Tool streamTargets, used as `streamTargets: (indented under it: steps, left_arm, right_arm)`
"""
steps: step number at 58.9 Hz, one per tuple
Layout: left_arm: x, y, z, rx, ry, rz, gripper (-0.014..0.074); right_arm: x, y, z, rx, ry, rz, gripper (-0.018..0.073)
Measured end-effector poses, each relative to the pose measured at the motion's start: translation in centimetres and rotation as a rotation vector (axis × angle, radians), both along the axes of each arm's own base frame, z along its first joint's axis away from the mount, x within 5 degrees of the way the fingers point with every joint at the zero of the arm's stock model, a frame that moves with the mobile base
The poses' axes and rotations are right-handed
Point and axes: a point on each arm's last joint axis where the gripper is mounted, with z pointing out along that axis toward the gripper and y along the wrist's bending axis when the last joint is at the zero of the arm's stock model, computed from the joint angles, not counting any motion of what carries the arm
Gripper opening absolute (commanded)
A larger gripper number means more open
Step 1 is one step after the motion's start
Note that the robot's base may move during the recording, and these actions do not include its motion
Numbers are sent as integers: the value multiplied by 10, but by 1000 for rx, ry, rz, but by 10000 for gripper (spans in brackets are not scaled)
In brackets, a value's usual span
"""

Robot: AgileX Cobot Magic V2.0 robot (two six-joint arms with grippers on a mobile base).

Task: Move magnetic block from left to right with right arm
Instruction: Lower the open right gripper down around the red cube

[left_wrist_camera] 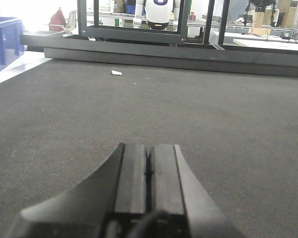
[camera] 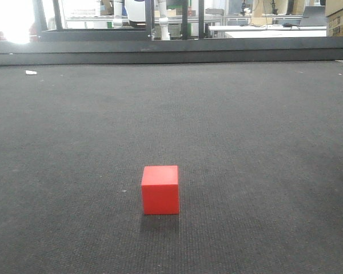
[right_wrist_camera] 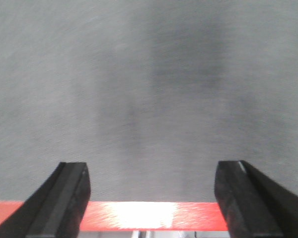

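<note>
The magnetic block (camera: 160,190), a plain bright-red cube, stands alone on the dark grey mat (camera: 246,142) near the front centre in the front view. No arm shows in that view. In the right wrist view my right gripper (right_wrist_camera: 151,163) is open wide over blurred grey mat, with nothing between its fingers. A glossy red strip (right_wrist_camera: 139,215) runs along the bottom edge behind the fingers; I cannot tell whether it is the block. In the left wrist view my left gripper (left_wrist_camera: 149,146) is shut, jaws pressed together and empty, well above the mat.
A small white scrap (camera: 30,72) (left_wrist_camera: 116,73) lies on the mat at the far left. A raised black ledge (camera: 171,54) bounds the far side, with metal frames behind it. A blue crate (left_wrist_camera: 5,42) stands beyond the mat's left edge.
</note>
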Motion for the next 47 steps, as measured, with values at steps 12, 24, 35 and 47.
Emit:
streamTargets:
  steps: [12, 24, 35, 47]
  left_arm:
    - [0, 0, 0, 0, 0, 0, -116]
    - [0, 0, 0, 0, 0, 0, -116]
    - [0, 0, 0, 0, 0, 0, -116]
    - [0, 0, 0, 0, 0, 0, -116]
  right_arm:
    - [34, 52, 6, 57, 43, 30, 622]
    - [58, 108, -6, 85, 91, 23, 622]
    - [68, 151, -17, 75, 125, 49, 622]
    - [79, 179, -21, 72, 132, 71, 622]
